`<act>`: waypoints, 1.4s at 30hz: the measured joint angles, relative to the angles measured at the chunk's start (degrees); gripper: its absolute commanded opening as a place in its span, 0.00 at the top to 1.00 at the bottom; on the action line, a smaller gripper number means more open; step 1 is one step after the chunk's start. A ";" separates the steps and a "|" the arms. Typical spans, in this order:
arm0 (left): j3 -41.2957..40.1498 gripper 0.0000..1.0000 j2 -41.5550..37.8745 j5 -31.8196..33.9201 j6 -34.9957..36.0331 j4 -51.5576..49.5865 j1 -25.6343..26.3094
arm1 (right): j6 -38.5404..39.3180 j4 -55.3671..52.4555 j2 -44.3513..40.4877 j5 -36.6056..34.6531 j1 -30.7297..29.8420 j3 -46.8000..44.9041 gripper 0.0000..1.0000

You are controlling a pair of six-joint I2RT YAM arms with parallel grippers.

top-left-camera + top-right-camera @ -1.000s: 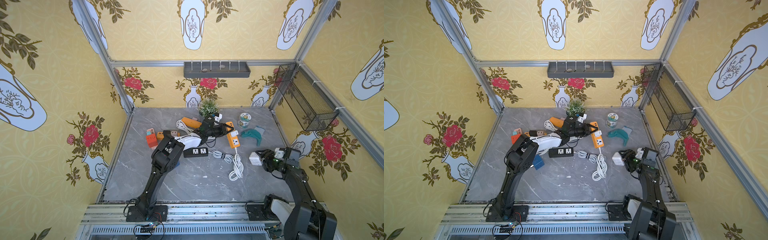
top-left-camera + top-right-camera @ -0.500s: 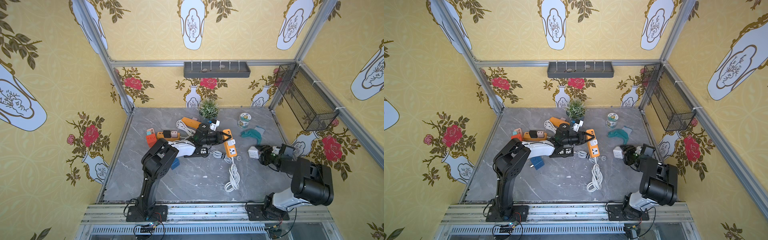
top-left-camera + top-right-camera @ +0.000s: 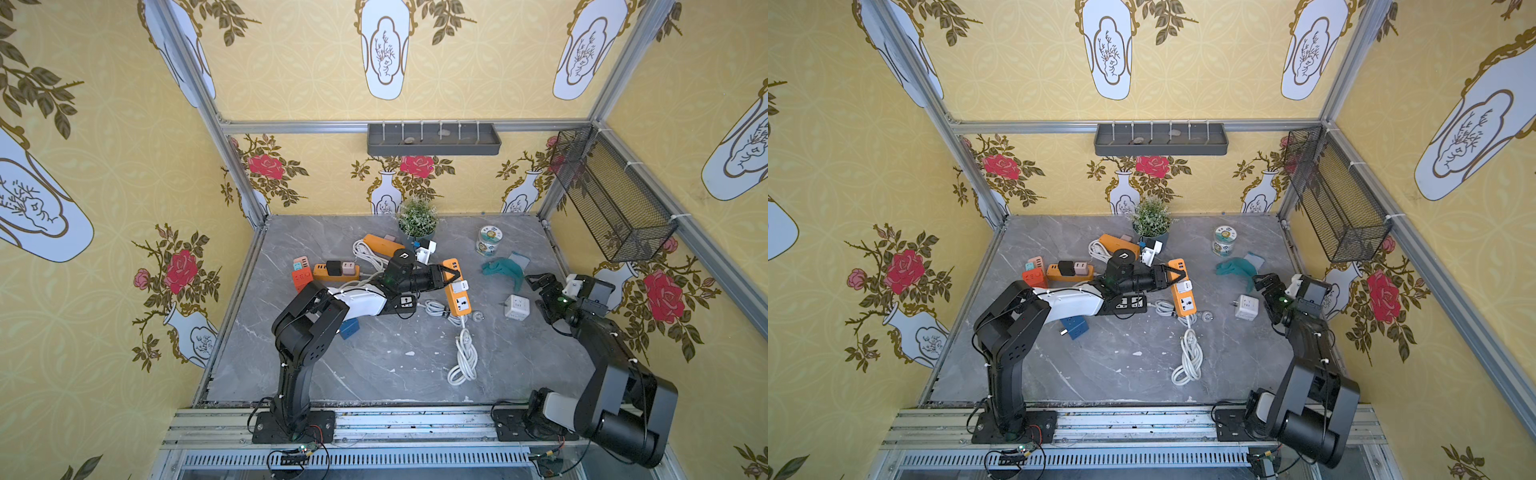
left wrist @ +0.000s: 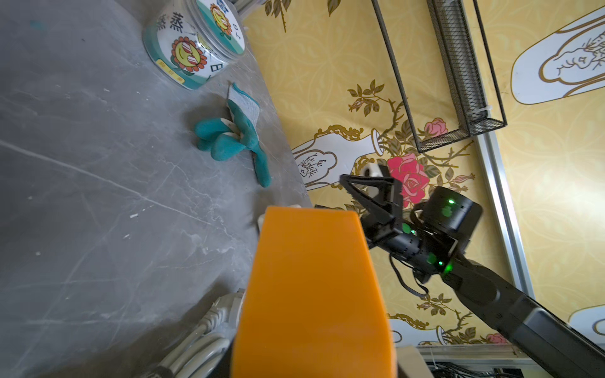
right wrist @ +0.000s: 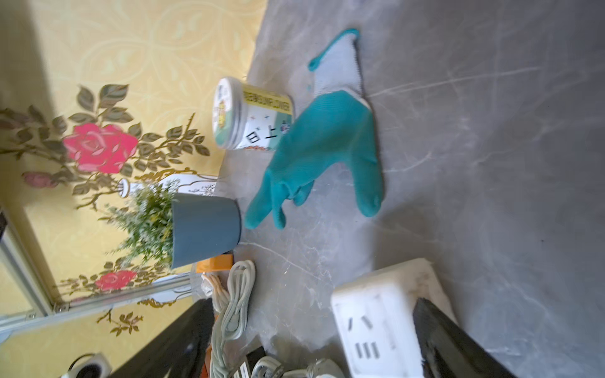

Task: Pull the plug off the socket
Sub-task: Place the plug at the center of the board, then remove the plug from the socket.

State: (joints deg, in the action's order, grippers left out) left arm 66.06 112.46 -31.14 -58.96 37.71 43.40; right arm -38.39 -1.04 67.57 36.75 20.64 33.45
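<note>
The orange socket strip (image 3: 456, 287) (image 3: 1185, 291) is held up above mid-table, and my left gripper (image 3: 451, 275) (image 3: 1173, 276) is shut on its far end. In the left wrist view the strip (image 4: 311, 288) fills the foreground. The plug, a white cube adapter (image 3: 516, 306) (image 3: 1246, 306), lies apart from the strip on the table to its right. My right gripper (image 3: 539, 296) (image 3: 1268, 297) stands open just right of the cube. In the right wrist view the cube (image 5: 379, 324) rests on the table between the spread black fingers (image 5: 170, 340).
A teal glove (image 3: 503, 270), a jar (image 3: 489, 240) and a potted plant (image 3: 417, 220) stand behind. The strip's coiled white cable (image 3: 463, 357) trails toward the front. A black strip (image 3: 403, 301), another orange strip (image 3: 336, 270) and a blue cube (image 3: 349, 328) lie left.
My right gripper has opened and let go of the white cube plug, which now rests on the table. The left gripper still holds the orange strip, shifted slightly nearer.
</note>
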 measured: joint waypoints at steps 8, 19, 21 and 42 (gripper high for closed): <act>-0.22 0.87 -1.49 2.99 -0.44 -5.22 0.00 | 1.60 8.24 -8.13 8.13 -21.46 -1.70 0.00; -2.27 0.87 -3.74 4.13 -2.56 -7.63 -0.13 | 14.84 -4.11 4.81 -8.94 -46.29 14.12 0.13; -2.62 0.87 -3.76 4.83 -2.67 -8.57 -0.24 | 16.04 -5.73 6.16 -10.69 -47.28 15.76 0.21; -3.43 0.87 -5.25 3.52 -3.48 -9.09 0.02 | 21.77 -10.86 0.74 -13.49 -48.39 12.07 0.51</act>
State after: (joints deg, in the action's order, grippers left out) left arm 62.63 107.22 -27.62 -62.43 28.62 43.42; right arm -16.62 -11.90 68.31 23.27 -27.75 45.52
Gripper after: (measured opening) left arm 0.358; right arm 0.509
